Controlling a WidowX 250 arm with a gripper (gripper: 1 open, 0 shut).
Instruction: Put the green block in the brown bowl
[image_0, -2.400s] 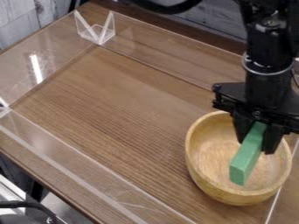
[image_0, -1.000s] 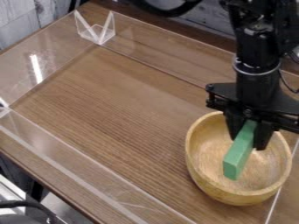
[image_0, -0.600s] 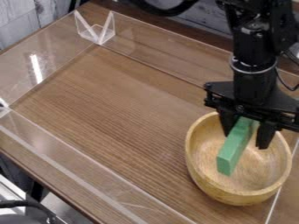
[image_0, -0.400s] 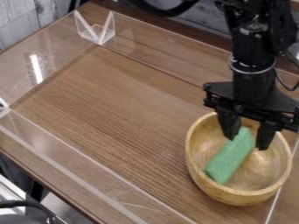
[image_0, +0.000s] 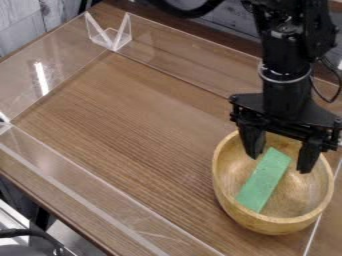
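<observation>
The brown bowl (image_0: 230, 200) sits at the right front of the wooden table. Inside it lies the green block (image_0: 265, 180), resting at a slant on the bowl's floor with its upper end towards the back rim. My gripper (image_0: 283, 145) hangs straight above the bowl, pointing down, its two black fingers spread wide to either side of the block's upper end. The jaws are open and hold nothing.
A clear acrylic wall (image_0: 60, 160) runs around the table (image_0: 134, 110), with a folded clear bracket (image_0: 110, 32) at the back left. The bowl stands close to the table's right edge.
The jaws opened and the green block dropped from the fingers, tipping over to lie in the bowl. The arm itself moved a little to the left.
</observation>
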